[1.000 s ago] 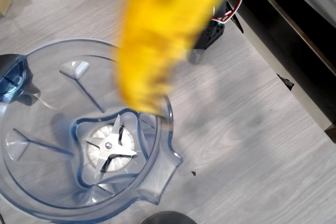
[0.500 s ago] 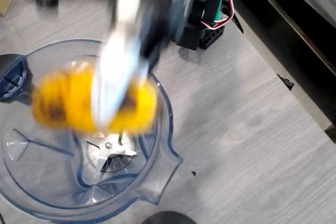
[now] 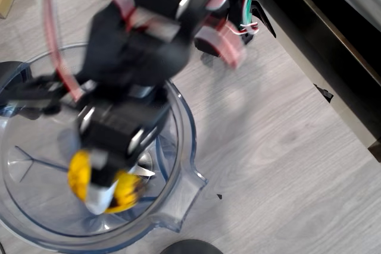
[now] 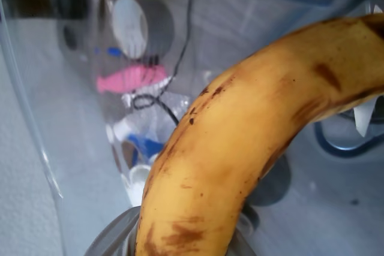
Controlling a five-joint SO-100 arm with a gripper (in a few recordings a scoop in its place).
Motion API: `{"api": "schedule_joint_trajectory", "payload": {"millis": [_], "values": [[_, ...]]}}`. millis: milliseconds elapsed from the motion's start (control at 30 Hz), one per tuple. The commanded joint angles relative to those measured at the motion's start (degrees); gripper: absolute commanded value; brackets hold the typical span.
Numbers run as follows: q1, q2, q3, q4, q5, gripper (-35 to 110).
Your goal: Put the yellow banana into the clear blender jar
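Observation:
The clear blender jar (image 3: 186,124) stands at the lower left of the overhead view, its pour spout toward the lower right. My black arm reaches down into it from above. My gripper (image 3: 102,190) is inside the jar, shut on the yellow banana (image 3: 76,175), which lies crosswise low over the silver blade (image 3: 147,172). A white finger (image 3: 98,199) crosses the banana's middle. In the wrist view the speckled yellow banana (image 4: 228,148) curves close across the picture, with the jar wall (image 4: 33,148) behind it.
The jar sits on a grey wood-grain table (image 3: 286,147). A dark gap (image 3: 333,46) runs along the table's right edge. A dark blue handle (image 3: 13,84) sticks out at the jar's left. A black round object (image 3: 190,247) lies at the bottom edge.
The banana went from above the jar's rim, across its mouth, down to the bottom over the blade. The arm followed it into the jar.

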Motion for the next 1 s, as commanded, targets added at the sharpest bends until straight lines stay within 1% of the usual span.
{"api": "schedule_joint_trajectory", "payload": {"millis": [0,100,200,433,700,733,833,900,967], "values": [[0.8,-1.8,-10.0,1.4,-0.4,8],[1.3,-3.0,-10.0,1.2,-0.4,8],[1.6,-3.0,-10.0,1.6,-0.5,23],[-1.0,1.2,-10.0,8.5,-1.6,23],[-7.6,17.6,-9.6,15.6,-1.2,23],[-8.6,19.7,-9.5,17.0,-1.2,22],[-10.3,24.8,-9.1,20.6,-1.1,0],[-10.3,28.3,-4.4,20.9,-0.7,0],[-10.5,32.5,4.2,19.6,-0.5,0]]}}
